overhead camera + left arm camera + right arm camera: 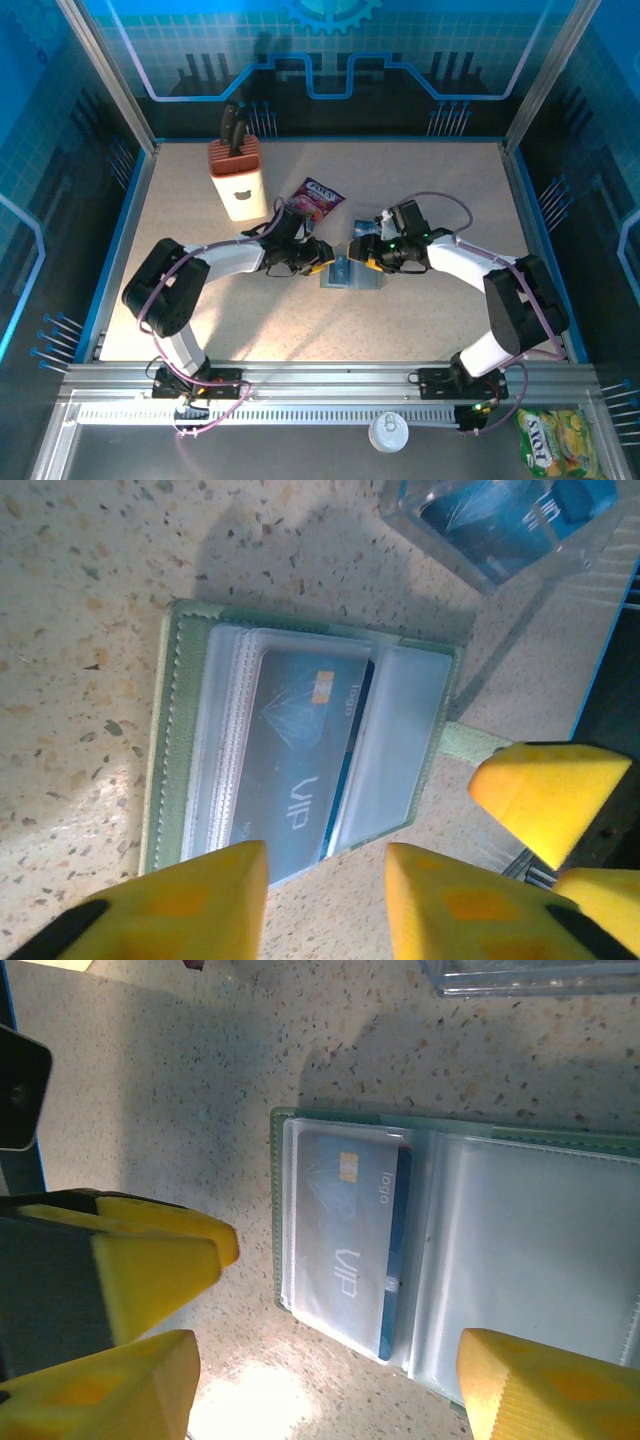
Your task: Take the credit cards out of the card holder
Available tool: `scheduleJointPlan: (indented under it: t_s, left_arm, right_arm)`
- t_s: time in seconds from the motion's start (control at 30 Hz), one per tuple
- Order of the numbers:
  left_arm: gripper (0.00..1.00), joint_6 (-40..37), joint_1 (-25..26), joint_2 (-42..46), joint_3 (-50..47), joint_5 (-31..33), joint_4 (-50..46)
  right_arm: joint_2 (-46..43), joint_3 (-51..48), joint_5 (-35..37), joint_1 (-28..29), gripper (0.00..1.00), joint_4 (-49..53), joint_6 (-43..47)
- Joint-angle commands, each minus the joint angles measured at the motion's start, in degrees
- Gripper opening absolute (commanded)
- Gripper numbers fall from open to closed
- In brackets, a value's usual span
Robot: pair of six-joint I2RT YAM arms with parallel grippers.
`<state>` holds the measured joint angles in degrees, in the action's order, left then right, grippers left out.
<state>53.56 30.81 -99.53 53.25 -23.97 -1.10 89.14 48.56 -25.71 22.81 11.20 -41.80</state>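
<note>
Speckled beige tabletop (300,330) with a blue rim, shut inside a booth of aluminium posts and blue-lit walls printed with circuit lines and a gear. At the back left, a cream knife block (236,182) with dark handles sticking up. Just right of it, nearer the middle, a pink-purple snack packet (318,196) lying flat. At the table's centre, the card holder (352,276), spread open and flat on the speckled surface, a stitched grey-green border round clear plastic sleeves. Tucked in one sleeve, a grey-blue credit card (300,760) marked "VIP" and "logo" with a small gold chip, not yet out, a darker blue edge peeking along one long side. Left gripper (325,865) low over an edge of the holder, yellow fingers parted by a narrow gap, pinching nothing visible. Right gripper (328,1365) hovering above the open panels from the other side, yellow fingers spread wide, gripping nothing. Close by on the table, a clear box (500,525) with something blue inside. In front of the table, a slotted metal rail (300,410), a white round lid (386,432) and a yellow-green snack bag (552,440).
</note>
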Motion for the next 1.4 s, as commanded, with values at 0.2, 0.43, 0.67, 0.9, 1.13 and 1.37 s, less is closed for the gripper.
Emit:
scheduleJointPlan:
  t_s: [0.2,0.43,0.67,0.9,1.13,1.37]
  left_arm:
    - [0.15,1.5,0.3,-3.3,2.0,-2.1,-1.1]
    - [0.05,1.8,0.3,-4.3,2.2,-2.4,-0.4]
    - [0.02,0.6,0.5,-6.6,4.2,-2.9,-3.1]
    - [0.02,0.3,0.2,-7.5,4.8,-1.8,-6.3]
    - [0.02,0.1,-0.2,-8.6,5.0,-1.7,-7.6]
    - [0.01,0.3,-0.3,-8.5,4.8,-1.5,-7.6]
  right_arm:
    - [3.5,3.4,-1.1,1.7,0.68,-0.4,-1.1]
    - [5.6,4.7,-1.8,2.7,0.68,-1.3,-1.8]
    - [8.5,5.9,-3.4,3.7,0.64,-2.7,-2.9]
    - [10.8,5.9,-5.1,3.8,0.56,-4.4,-4.3]
    - [12.1,5.7,-5.1,3.9,0.54,-4.3,-4.3]
    - [13.1,5.4,-5.5,4.0,0.51,-4.7,-4.4]
